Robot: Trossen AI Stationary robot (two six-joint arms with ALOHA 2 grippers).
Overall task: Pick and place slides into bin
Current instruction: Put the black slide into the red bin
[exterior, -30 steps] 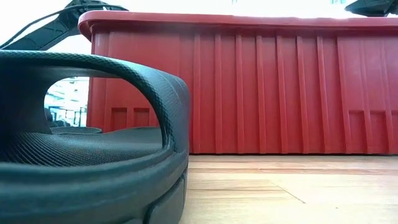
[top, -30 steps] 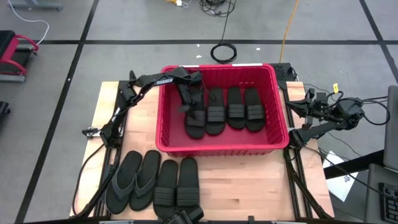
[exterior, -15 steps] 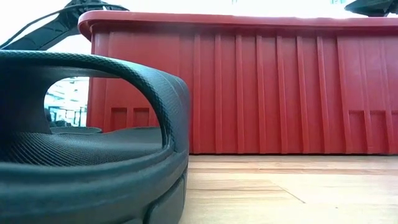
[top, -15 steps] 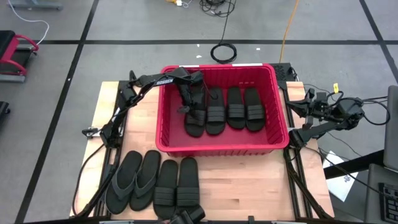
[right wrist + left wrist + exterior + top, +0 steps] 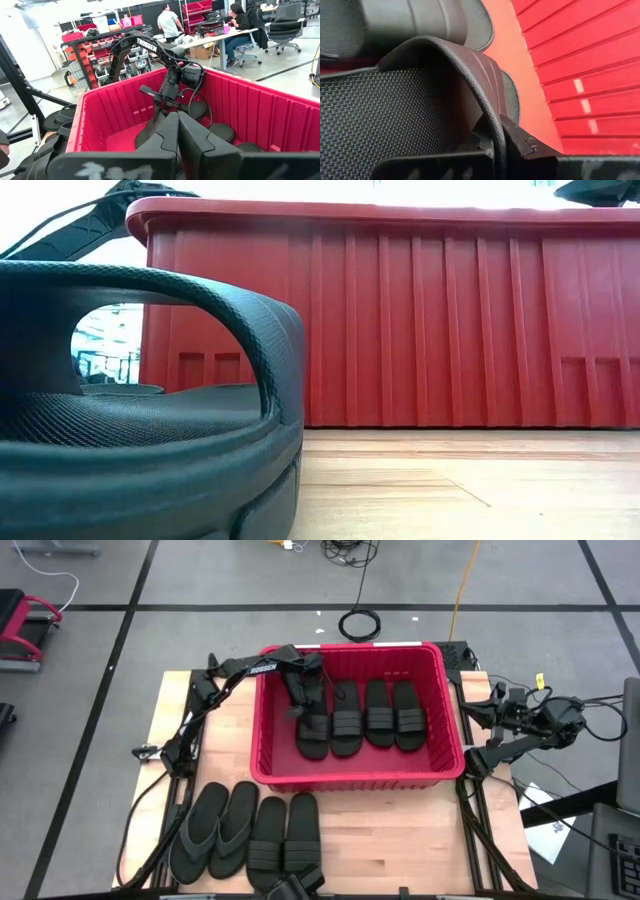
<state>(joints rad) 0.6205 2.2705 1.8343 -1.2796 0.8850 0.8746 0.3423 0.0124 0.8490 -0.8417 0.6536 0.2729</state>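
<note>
The red bin (image 5: 262, 755) stands mid-table with several black slides in it. My left gripper (image 5: 300, 708) reaches down into its left part, shut on the leftmost slide (image 5: 314, 736). Three ribbed-strap slides (image 5: 379, 713) lie flat beside it on the bin floor. Two thong slides (image 5: 215, 830) and two ribbed-strap slides (image 5: 285, 840) lie flat on the table in front of the bin; one of these (image 5: 150, 410) fills the low view's left. My right gripper (image 5: 177, 125) is shut on nothing and waits off the table's right edge. My left gripper pinches the edge of the slide's strap band (image 5: 492, 117) between its two fingers (image 5: 517, 142). The fingers slant down into the bin from its far left side. The footbed (image 5: 395, 110) lies below the strap. Whether the slide rests on the bin floor, I cannot tell.
The bin's ribbed near wall (image 5: 450, 320) rises high above the tabletop. Bare wood (image 5: 400, 830) shows in front of the bin, right of the four slides. Cables run along both side edges of the table. One person sits at a desk and another stands far behind.
</note>
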